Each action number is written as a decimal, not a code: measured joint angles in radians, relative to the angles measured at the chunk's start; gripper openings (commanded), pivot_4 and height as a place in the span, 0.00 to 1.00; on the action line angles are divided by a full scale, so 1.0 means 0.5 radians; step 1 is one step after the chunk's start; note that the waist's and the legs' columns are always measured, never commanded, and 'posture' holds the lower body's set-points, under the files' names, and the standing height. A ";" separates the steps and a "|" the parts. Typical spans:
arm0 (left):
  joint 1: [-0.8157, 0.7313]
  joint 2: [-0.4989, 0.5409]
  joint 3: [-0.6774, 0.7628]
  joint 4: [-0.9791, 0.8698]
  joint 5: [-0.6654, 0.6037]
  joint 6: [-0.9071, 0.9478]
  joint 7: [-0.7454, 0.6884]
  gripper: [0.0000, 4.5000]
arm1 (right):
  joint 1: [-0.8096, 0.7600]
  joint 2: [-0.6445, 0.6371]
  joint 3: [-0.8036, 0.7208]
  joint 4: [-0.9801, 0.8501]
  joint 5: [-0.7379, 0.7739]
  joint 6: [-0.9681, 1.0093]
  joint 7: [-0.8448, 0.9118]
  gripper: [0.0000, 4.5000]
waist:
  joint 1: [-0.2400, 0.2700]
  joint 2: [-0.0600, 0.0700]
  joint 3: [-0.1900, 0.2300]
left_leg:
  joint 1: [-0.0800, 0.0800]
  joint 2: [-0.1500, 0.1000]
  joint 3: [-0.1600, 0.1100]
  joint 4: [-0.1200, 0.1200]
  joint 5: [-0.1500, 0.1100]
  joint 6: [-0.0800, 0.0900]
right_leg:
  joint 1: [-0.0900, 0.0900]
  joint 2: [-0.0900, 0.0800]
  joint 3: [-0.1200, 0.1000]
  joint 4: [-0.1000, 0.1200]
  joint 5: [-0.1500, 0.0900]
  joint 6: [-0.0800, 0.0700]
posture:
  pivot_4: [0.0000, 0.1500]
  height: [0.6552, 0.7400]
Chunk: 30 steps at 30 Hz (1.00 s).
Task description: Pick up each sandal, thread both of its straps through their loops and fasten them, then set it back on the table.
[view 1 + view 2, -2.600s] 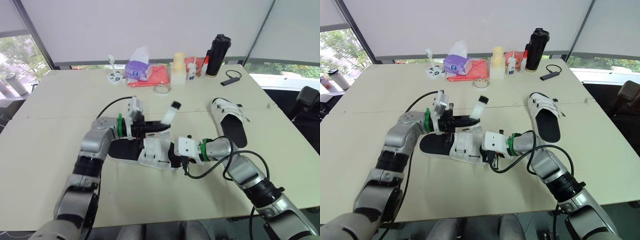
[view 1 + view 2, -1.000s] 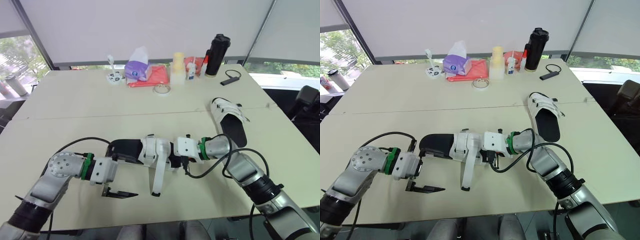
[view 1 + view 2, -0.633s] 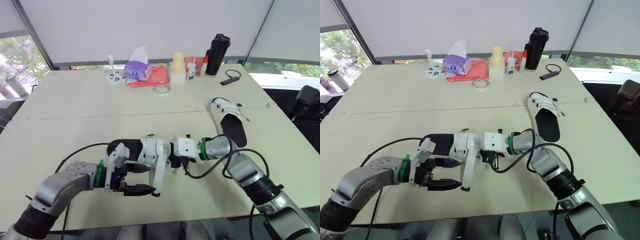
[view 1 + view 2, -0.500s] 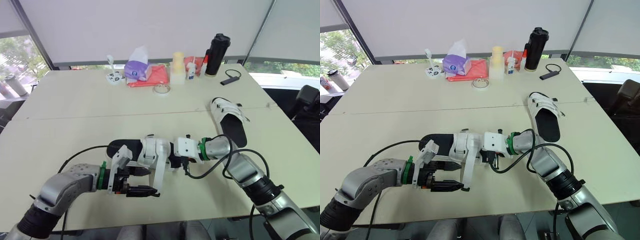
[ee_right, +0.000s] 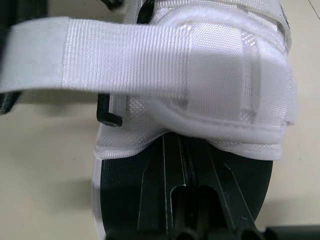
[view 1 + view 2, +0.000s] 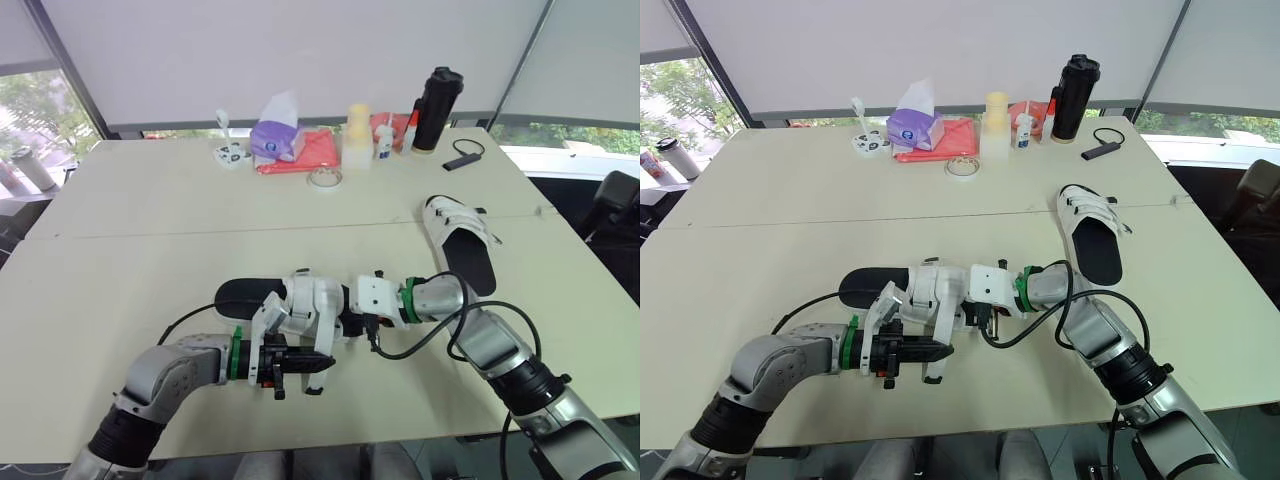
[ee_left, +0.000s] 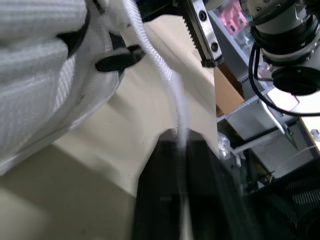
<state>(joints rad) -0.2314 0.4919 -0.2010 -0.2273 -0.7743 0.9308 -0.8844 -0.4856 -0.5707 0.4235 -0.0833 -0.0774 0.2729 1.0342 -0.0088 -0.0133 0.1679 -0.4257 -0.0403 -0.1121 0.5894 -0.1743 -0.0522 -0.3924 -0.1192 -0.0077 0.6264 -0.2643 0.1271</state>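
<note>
A sandal [image 6: 303,300] with a black sole and white straps lies at the table's middle front. My right gripper [image 6: 345,317] is shut on its black sole [image 5: 185,165] at one end. One loose white strap [image 6: 320,340] hangs forward over the sandal's side. My left gripper [image 6: 316,366] is shut on that strap [image 7: 155,55] near its free end, just in front of the sandal, fingers [image 7: 165,165] pressed together. A second sandal [image 6: 460,240] lies at the right, apart from both grippers, with its straps lying across it.
Along the far edge stand a purple tissue pack [image 6: 278,135], a red cloth [image 6: 320,150], a tape roll [image 6: 324,178], a pale bottle [image 6: 357,135] and a black flask [image 6: 432,110]. A small black device [image 6: 462,160] lies at the back right.
My left gripper has moved right from the table's left front to the loose strap and shut on it. The right arm and the sandal have stayed put.
</note>
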 measured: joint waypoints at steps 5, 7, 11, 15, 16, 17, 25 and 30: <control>-0.074 -0.046 0.069 0.047 -0.081 0.110 0.023 0.00 | 0.008 -0.001 -0.004 -0.017 -0.002 0.010 -0.010 0.00 | -0.001 0.000 0.000 | 0.000 0.000 0.000 0.000 0.000 0.000 | 0.000 0.000 0.000 0.000 0.000 0.000 | 1.00 0.88; -0.163 -0.058 0.156 0.102 -0.203 0.217 0.016 0.00 | 0.007 -0.002 -0.007 -0.016 -0.008 0.011 -0.012 0.00 | 0.001 -0.002 0.001 | -0.001 -0.001 -0.001 0.001 0.000 0.000 | 0.000 0.000 -0.002 0.000 0.000 0.000 | 1.00 0.88; -0.471 -0.099 0.382 0.193 -0.363 0.302 0.034 0.00 | 0.006 -0.002 -0.002 -0.018 -0.017 0.010 -0.012 0.00 | -0.003 -0.001 0.001 | 0.000 -0.003 -0.001 0.002 0.000 -0.001 | 0.003 0.000 -0.002 -0.002 0.000 0.001 | 1.00 0.88; -0.674 -0.180 0.419 0.469 -0.347 0.306 0.065 0.00 | -0.001 -0.001 0.003 -0.020 -0.016 0.009 -0.008 0.00 | -0.004 -0.003 0.001 | -0.001 -0.008 -0.001 0.002 0.001 0.001 | 0.002 0.001 -0.002 -0.001 0.000 0.002 | 1.00 0.88; -0.713 -0.184 0.417 0.527 -0.334 0.305 0.064 0.00 | -0.001 0.000 0.004 -0.020 -0.016 0.009 -0.010 0.00 | -0.005 -0.003 0.001 | -0.001 -0.008 -0.001 0.002 0.001 0.001 | 0.002 0.002 -0.002 -0.001 0.000 0.002 | 1.00 0.88; -0.765 -0.184 0.407 0.594 -0.301 0.298 0.050 0.00 | -0.001 0.000 0.004 -0.020 -0.016 0.009 -0.010 0.00 | -0.004 -0.003 0.001 | -0.001 -0.009 -0.001 0.002 0.001 0.001 | 0.002 0.002 -0.002 -0.001 0.000 0.002 | 1.00 0.88; -0.991 -0.204 0.127 0.988 0.008 0.199 -0.249 0.00 | -0.001 0.001 0.005 -0.018 -0.017 0.009 -0.013 0.00 | -0.005 -0.003 0.001 | 0.000 -0.009 0.000 0.002 0.001 0.001 | 0.002 0.002 -0.002 0.000 0.001 0.002 | 1.00 0.88; -1.036 -0.206 0.077 1.046 0.079 0.214 -0.380 0.00 | 0.002 0.001 0.004 -0.020 -0.017 0.010 -0.015 0.00 | -0.005 -0.003 0.001 | 0.000 -0.009 0.000 0.002 0.001 0.001 | 0.002 0.002 -0.002 -0.001 0.000 0.002 | 1.00 0.88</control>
<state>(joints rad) -0.7496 0.3887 -0.1626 0.2959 -0.7350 1.0377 -1.0745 -0.4846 -0.5701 0.4253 -0.0933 -0.0858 0.2780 1.0266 -0.0114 -0.0147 0.1685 -0.4258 -0.0446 -0.1121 0.5905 -0.1740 -0.0518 -0.3912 -0.1184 -0.0088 0.6261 -0.2641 0.1281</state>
